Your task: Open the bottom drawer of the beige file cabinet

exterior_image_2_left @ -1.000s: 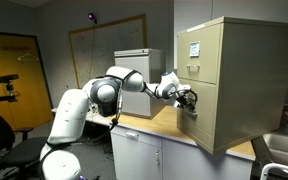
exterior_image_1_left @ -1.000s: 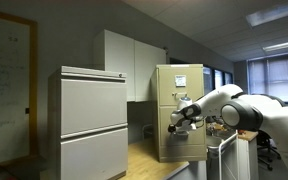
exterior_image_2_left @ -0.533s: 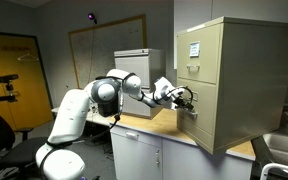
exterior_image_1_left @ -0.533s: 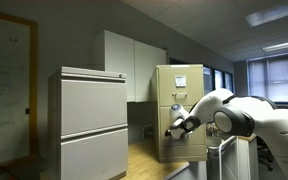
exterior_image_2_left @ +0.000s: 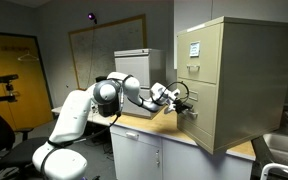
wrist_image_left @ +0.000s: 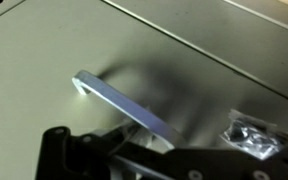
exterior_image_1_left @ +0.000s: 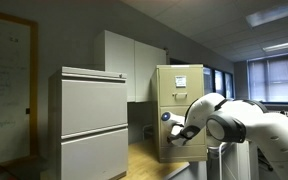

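The beige file cabinet (exterior_image_1_left: 164,82) (exterior_image_2_left: 246,70) stands on a wooden counter, with a small white label on its upper front. Its bottom drawer (exterior_image_1_left: 163,148) (exterior_image_2_left: 190,127) has a plain beige front that fills the wrist view (wrist_image_left: 54,50). A flat metal handle (wrist_image_left: 119,100) sticks out from that front. My gripper (wrist_image_left: 149,138) (exterior_image_2_left: 183,100) (exterior_image_1_left: 170,124) is at the drawer front, and its dark fingers are open around the right end of the handle. The fingertips are partly hidden behind the handle.
A wider pale grey cabinet (exterior_image_1_left: 89,120) (exterior_image_2_left: 134,62) stands further along the counter (exterior_image_2_left: 144,125). White wall cupboards (exterior_image_1_left: 129,62) hang behind. A small shiny wrapping (wrist_image_left: 252,138) sits on the gripper's fingertip. A whiteboard (exterior_image_2_left: 104,45) hangs on the back wall.
The gripper and wrist have drawn back a little from the cabinet front, and the elbow has dropped lower. The gripper is still open at the handle.
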Robot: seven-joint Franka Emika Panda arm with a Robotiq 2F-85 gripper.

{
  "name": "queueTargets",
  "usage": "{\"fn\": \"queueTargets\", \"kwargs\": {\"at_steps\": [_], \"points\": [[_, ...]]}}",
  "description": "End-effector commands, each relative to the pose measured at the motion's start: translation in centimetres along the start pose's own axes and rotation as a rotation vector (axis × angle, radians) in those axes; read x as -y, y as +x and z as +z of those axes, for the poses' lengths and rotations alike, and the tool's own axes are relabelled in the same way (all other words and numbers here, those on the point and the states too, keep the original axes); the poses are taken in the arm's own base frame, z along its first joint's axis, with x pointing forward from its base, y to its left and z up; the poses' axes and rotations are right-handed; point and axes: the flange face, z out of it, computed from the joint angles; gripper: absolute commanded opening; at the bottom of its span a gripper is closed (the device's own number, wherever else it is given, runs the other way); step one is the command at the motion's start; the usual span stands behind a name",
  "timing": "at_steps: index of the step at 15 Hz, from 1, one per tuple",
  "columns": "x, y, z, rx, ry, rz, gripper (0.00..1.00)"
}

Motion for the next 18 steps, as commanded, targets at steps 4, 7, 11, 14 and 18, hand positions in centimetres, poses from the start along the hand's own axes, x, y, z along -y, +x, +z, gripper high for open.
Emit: {"fn": "queueTargets", "kwargs": {"at_steps": [4,7,11,14,18], "points": [[0.2,0.6,3.7,0.09,-0.281,-0.175,0.56],[0.2,0.4,3.3,0.172,-0.38,-0.25,0.32],[-1.0,0.5,2.0,0.272,-0.344,-0.256,0.03],[-1.9,-0.1,1.5,0.318,-0.253,-0.206,0.0],[-2.3,-2.3,2.2,0.362,-0.148,-0.123,0.01]]}}
